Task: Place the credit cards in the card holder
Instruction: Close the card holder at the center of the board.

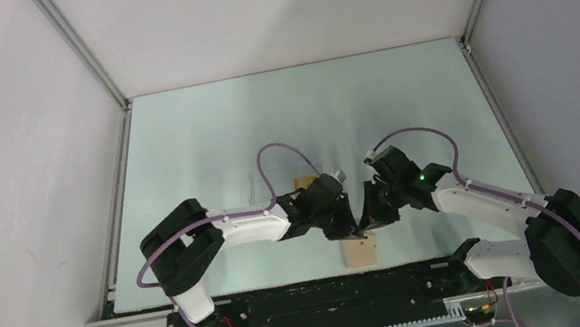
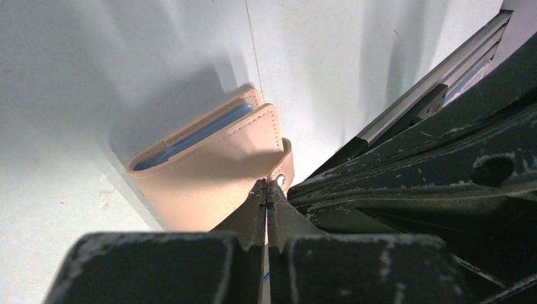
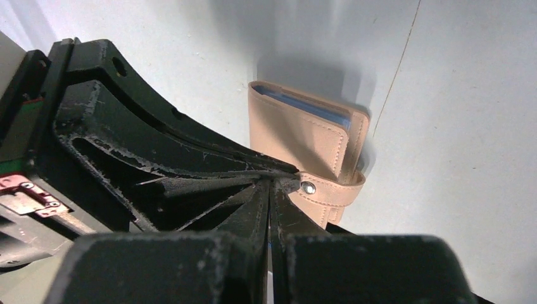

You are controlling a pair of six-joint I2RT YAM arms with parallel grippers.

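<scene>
Pale green bench point(image 1: 202, 143) carries the tan leather bifold card holder point(image 1: 360, 252) near its front edge. We see left pincer point(image 2: 266, 190) and right pincer point(image 3: 271, 183), both pressed together, meeting at its snap tab point(image 3: 329, 190), probably to pry it open.

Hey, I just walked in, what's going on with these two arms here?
Two robot arms meet over a folded tan wallet on the table. The left pincer and the right pincer are both closed, their tips together at the wallet's snap tab. Whether either actually pinches the tab is hard to tell. Blue lining shows at the wallet's edge, and no card shows in either wrist view.
</scene>
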